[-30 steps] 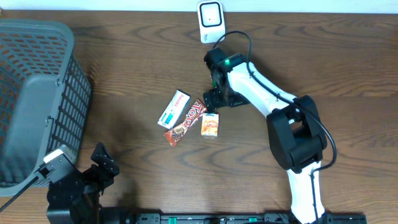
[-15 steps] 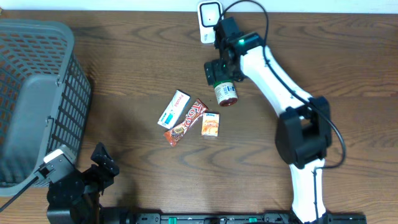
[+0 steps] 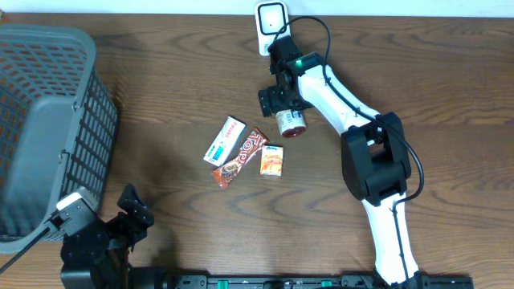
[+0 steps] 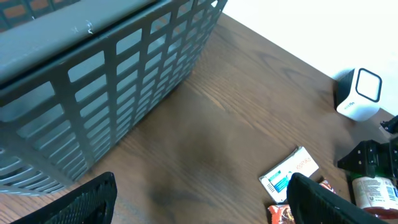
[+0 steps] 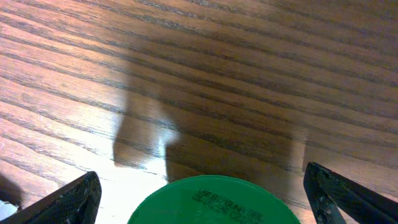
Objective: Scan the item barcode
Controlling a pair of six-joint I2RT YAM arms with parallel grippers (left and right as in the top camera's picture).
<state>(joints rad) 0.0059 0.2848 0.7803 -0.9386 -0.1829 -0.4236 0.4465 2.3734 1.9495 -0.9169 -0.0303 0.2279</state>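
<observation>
The right hand (image 3: 280,107) has its fingers spread about as wide as they go, one on each side of the green lid (image 5: 214,200) of a jar (image 3: 291,120). The jar lies on the worktop (image 3: 161,96), just in front of the white scanner (image 3: 271,19). The left hand (image 4: 205,208) hangs open and empty near the basket (image 3: 48,120).

The main risk is the hold: the jar hangs from its lid alone, so it could swing or slip out and drop toward the packets (image 3: 241,156) lying nearby. The scanner is close, so a hasty swing could also knock it over. I cannot see a barcode, and it may be facing away from the scanner window, which would spoil the read.

The jar's long axis runs from lid to base, flat along the worktop. The lid points to the far side, under the hand, and the reddish base points toward the robot's side.
</observation>
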